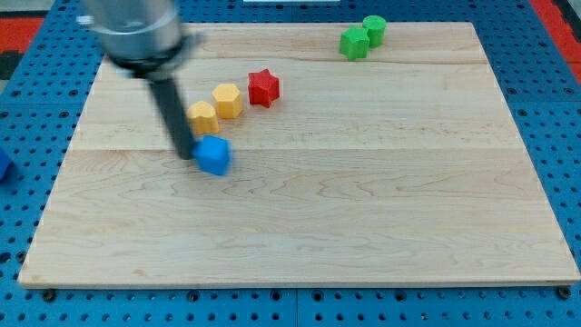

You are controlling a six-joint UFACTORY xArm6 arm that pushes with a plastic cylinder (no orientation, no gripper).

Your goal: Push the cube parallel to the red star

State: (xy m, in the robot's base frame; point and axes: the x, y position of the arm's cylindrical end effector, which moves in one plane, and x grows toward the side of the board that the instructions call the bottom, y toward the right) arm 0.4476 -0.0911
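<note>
A blue cube lies on the wooden board, left of centre. My tip is at the cube's left side, touching or nearly touching it. The red star lies up and to the right of the cube, toward the view's top. Two yellow blocks sit in a diagonal row between them: a yellow rounded block just above the cube and a yellow hexagonal block next to the star's left.
Two green blocks sit together at the view's top right of the board. The board lies on a blue pegboard table. A small blue object shows at the view's left edge.
</note>
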